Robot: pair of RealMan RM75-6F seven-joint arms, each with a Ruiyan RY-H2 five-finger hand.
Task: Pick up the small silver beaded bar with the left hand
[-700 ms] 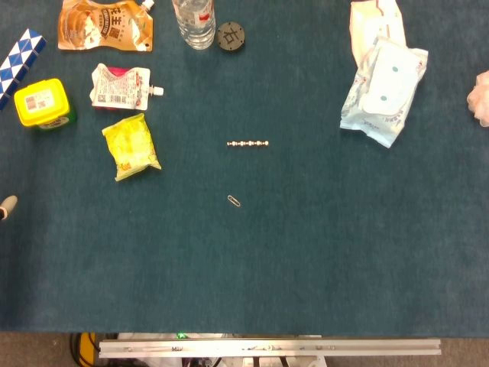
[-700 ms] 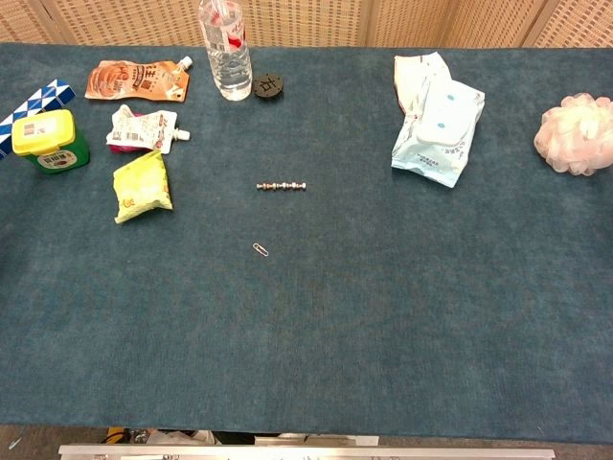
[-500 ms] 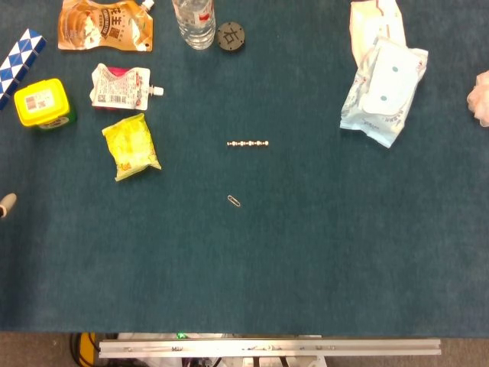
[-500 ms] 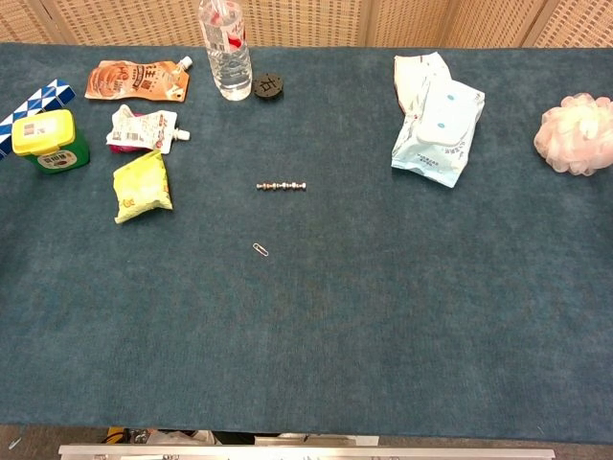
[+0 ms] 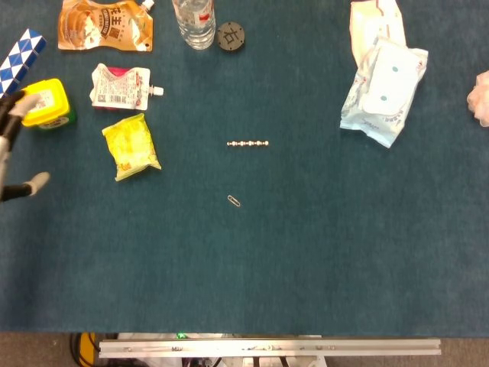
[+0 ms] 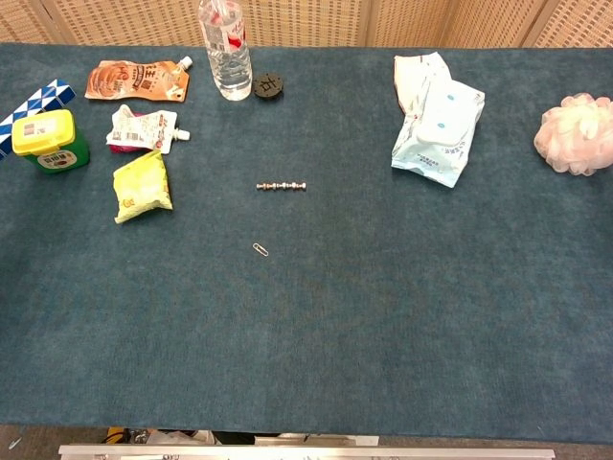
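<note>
The small silver beaded bar (image 5: 248, 143) lies flat on the blue cloth near the table's middle, also plain in the chest view (image 6: 282, 186). My left hand (image 5: 15, 145) shows at the far left edge of the head view, fingers spread apart and holding nothing, well to the left of the bar. The chest view shows no hand at all. My right hand is out of both views.
A paper clip (image 5: 234, 200) lies just in front of the bar. At the left sit a yellow snack bag (image 5: 131, 145), a white pouch (image 5: 121, 85), a yellow-lidded jar (image 5: 46, 102) and a blue-white puzzle (image 5: 19, 55). A bottle (image 5: 194, 21), dark disc (image 5: 230, 36), wipes pack (image 5: 384, 90) and pink puff (image 6: 575, 133) stand farther back.
My left hand has come further into the head view from the left edge, now with spread fingers showing by the yellow jar. The bar has not moved.
</note>
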